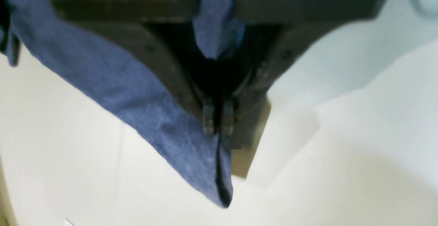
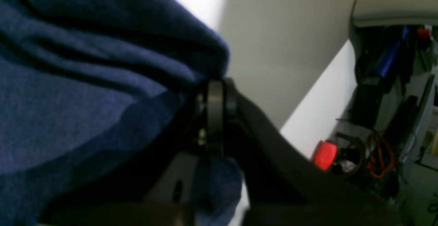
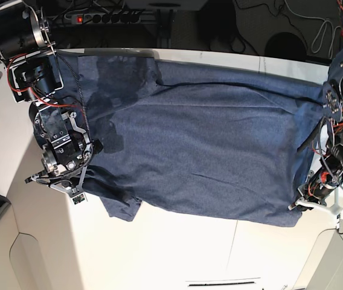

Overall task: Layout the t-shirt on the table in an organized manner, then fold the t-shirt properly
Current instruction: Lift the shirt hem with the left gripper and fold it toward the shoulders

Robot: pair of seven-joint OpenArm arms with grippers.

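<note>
A corner of the t-shirt (image 3: 208, 157) is pinched in the closed left gripper (image 1: 218, 118) at four o'clock, its opposite edge clamped by the closed right gripper (image 2: 214, 116) at nine, apparently so the shirt is drawn flat across the table (image 3: 177, 254)

Black metal arms (image 3: 57, 139) with silver brackets, red wires and dark tools.
</note>
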